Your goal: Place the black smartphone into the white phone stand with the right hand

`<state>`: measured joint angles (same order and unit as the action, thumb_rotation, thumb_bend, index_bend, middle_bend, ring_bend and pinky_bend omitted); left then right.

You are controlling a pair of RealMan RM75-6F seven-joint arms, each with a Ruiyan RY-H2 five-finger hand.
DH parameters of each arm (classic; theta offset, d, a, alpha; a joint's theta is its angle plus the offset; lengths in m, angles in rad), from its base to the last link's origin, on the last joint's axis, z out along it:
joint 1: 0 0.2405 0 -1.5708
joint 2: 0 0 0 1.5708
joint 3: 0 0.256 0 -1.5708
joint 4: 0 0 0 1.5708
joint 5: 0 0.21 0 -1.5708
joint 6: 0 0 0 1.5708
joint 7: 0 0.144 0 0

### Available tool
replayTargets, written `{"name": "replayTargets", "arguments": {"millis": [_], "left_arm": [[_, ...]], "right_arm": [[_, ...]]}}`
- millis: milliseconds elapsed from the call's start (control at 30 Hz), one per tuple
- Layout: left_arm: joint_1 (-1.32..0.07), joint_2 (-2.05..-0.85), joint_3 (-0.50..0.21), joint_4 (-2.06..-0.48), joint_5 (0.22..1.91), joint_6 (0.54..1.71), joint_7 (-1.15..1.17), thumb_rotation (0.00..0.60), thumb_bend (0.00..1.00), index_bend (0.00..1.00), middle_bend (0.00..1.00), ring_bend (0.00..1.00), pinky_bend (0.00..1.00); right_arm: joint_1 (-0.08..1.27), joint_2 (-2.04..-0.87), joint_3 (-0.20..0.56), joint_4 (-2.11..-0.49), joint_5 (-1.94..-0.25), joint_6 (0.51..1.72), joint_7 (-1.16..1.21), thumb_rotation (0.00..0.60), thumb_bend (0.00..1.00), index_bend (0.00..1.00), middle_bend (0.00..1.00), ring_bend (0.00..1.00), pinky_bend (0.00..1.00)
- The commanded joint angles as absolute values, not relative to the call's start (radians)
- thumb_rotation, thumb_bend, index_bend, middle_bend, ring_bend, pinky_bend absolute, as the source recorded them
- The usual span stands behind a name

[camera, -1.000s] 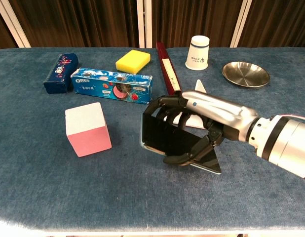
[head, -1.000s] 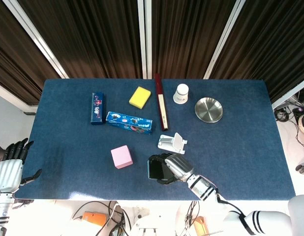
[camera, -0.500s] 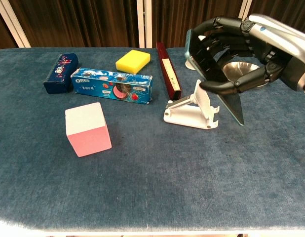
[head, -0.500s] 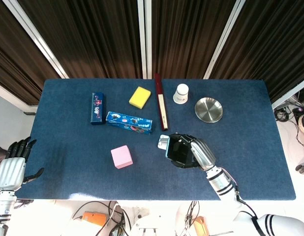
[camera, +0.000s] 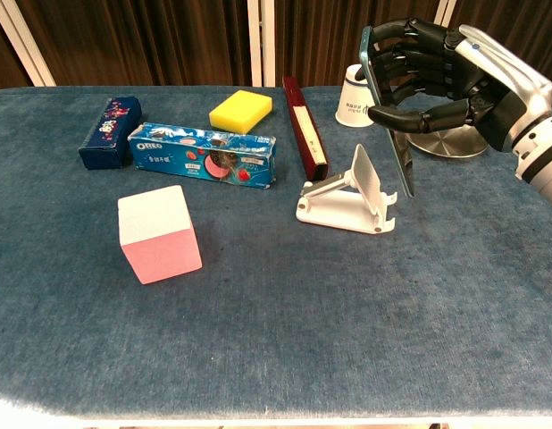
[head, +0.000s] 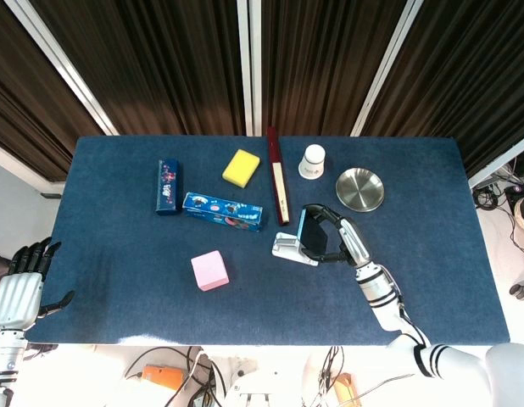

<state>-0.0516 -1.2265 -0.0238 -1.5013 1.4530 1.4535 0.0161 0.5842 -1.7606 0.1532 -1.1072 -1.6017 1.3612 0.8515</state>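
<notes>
Phone in the air: the robot's right hand (camera: 446,85) grips the black smartphone (camera: 388,116) with fingers wrapped over its back and the thumb across its face, holding it nearly upright and edge-on to the chest camera, just above and behind the white phone stand (camera: 352,197). The stand sits on the blue table (camera: 258,340) with its backrest tilted and its front lip empty. Seen from the head camera, the smartphone (head: 303,231) hangs directly over the stand (head: 292,248), not yet seated.

By the look of it, the carry is done and the placing step is in hand. The next move calls for lowering the phone's bottom edge behind the front lip, leaning it back to match the slanted rest, and only then loosening the fingers; the stand looks light and could slide if struck.

The left hand (head: 20,284) hangs off the table's near-left corner, fingers spread and holding nothing.

Among the bystanders, a blue biscuit box (camera: 204,156) reads "OREO". A white paper cup (camera: 355,98) carries dark print too small to read, as does a small dark blue box (camera: 109,131). A pink cube (camera: 158,234), yellow sponge (camera: 241,110), long red box (camera: 305,130) and metal dish (camera: 450,143) complete the scene.
</notes>
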Motion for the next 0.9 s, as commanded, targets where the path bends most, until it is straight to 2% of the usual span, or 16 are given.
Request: {"name": "replayTargets", "arguments": {"millis": [33, 533, 900], "left_arm": [[-0.052, -1.225, -0.024, -1.504, 1.453, 1.453, 0.019, 0.600, 0.14, 0.09, 0.03, 0.00, 0.00], [-0.056, -1.220, -0.024, -1.513, 1.448, 1.446, 0.025, 0.600, 0.14, 0.09, 0.03, 0.00, 0.00], [-0.053, -1.220, -0.022, -1.511, 1.448, 1.446, 0.020, 0.600, 0.14, 0.09, 0.03, 0.00, 0.00]], "right_arm": [[0.623, -1.842, 0.152, -0.976, -1.633, 1.383, 0.948, 0.600, 0.40, 0.55, 0.46, 0.35, 0.48], [0.645, -1.928, 0.135, -0.806, -1.627, 1.408, 1.071, 0.600, 0.36, 0.49, 0.45, 0.30, 0.41], [0.645, -1.940, 0.114, -0.766, -1.618, 1.397, 1.116, 0.600, 0.31, 0.38, 0.37, 0.22, 0.32]]}}
